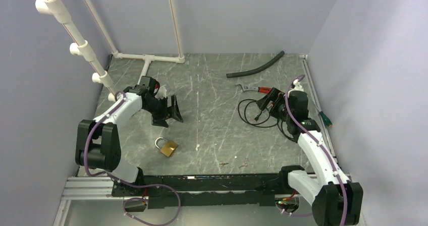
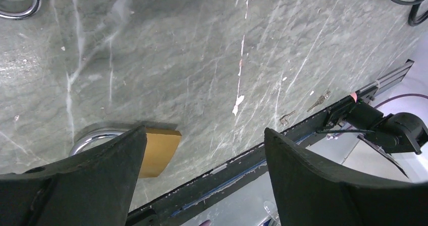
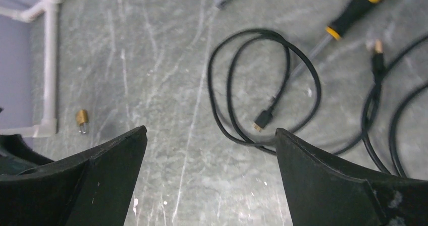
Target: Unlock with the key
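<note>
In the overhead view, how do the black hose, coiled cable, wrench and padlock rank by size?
1. Black hose, the longest.
2. Coiled cable and wrench: about alike; the right arm hides part of the wrench, so unranked.
3. Padlock, smallest, though nearest the camera.

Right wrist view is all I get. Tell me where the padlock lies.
Observer: The brass padlock lies flat on the table in front of the left arm, towards the near edge.
Operator: Give me the left gripper's state.
Observer: The left gripper is open and empty, just beyond the padlock and not touching it.
Operator: Now find the key.
Observer: In the left wrist view a tiny key-shaped piece lies on the table close to the near rail. It is too small to be sure it is the key.
</note>
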